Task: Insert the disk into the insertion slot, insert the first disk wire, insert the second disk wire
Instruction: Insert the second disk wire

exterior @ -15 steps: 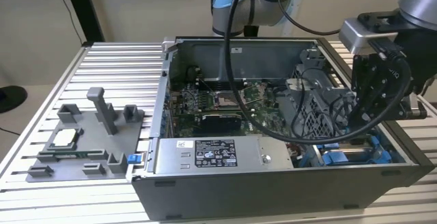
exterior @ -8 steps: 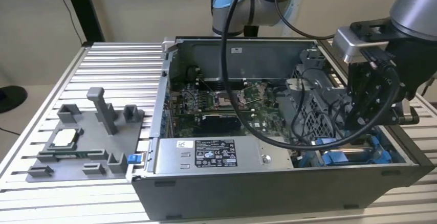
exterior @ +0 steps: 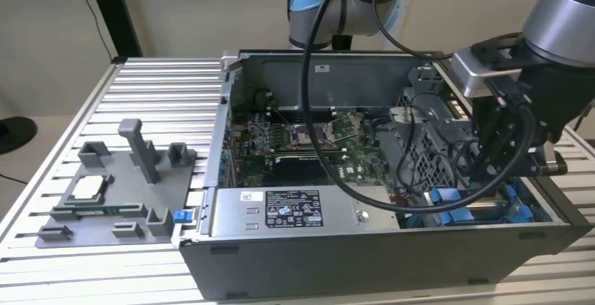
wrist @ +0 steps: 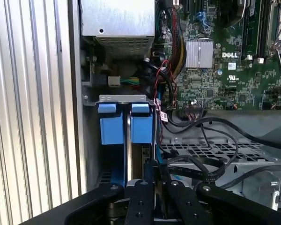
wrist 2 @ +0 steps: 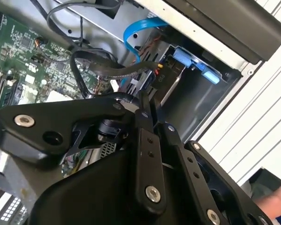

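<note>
The disk's bright blue frame [wrist: 141, 126] sits inside the insertion slot [wrist: 114, 98] at the case's corner, beside a second blue frame piece [wrist: 111, 129]. The same blue frame [wrist 2: 192, 58] shows in the second wrist view, and the blue frame [exterior: 456, 204] shows low in the case at the exterior view's right. My gripper [wrist 2: 147, 105] hangs just above this bay with its fingers [wrist: 147, 187] pressed together. A black disk wire [wrist 2: 112, 70] runs to its connector [wrist 2: 158, 72] right at the fingertips. A blue flat wire [wrist 2: 131, 35] loops nearby.
The grey power supply box [exterior: 288, 211] with a label lies along the case's near wall. The green motherboard [exterior: 297, 145] fills the case floor. Loose black cables [wrist: 210, 164] cross the metal cage. A grey fixture [exterior: 111, 193] stands on the ribbed table. A hand [wrist 2: 276, 201] is outside the case.
</note>
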`<state>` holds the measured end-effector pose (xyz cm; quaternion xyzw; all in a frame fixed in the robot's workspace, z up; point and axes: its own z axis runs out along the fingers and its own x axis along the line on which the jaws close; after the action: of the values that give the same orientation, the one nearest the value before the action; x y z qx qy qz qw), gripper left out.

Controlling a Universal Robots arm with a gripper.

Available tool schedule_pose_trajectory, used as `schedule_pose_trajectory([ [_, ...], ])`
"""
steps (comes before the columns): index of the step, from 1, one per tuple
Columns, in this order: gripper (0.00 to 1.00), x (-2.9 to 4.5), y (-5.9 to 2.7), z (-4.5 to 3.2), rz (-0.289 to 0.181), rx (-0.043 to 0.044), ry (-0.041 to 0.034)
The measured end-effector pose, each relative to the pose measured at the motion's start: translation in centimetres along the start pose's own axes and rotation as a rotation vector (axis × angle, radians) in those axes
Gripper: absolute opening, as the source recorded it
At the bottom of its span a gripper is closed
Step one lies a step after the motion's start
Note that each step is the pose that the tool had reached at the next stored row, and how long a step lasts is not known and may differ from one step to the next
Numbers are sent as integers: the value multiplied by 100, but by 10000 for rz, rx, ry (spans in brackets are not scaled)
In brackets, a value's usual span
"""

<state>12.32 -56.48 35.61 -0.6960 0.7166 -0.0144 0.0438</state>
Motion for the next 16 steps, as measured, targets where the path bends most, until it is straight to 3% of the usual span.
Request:
schedule_pose_trajectory([
  [2, 0, 1, 1, 13, -28, 135, -6],
  [4, 0, 1, 2, 24, -46, 210, -5],
  [16, 0, 31, 4, 61, -44, 211, 0],
])
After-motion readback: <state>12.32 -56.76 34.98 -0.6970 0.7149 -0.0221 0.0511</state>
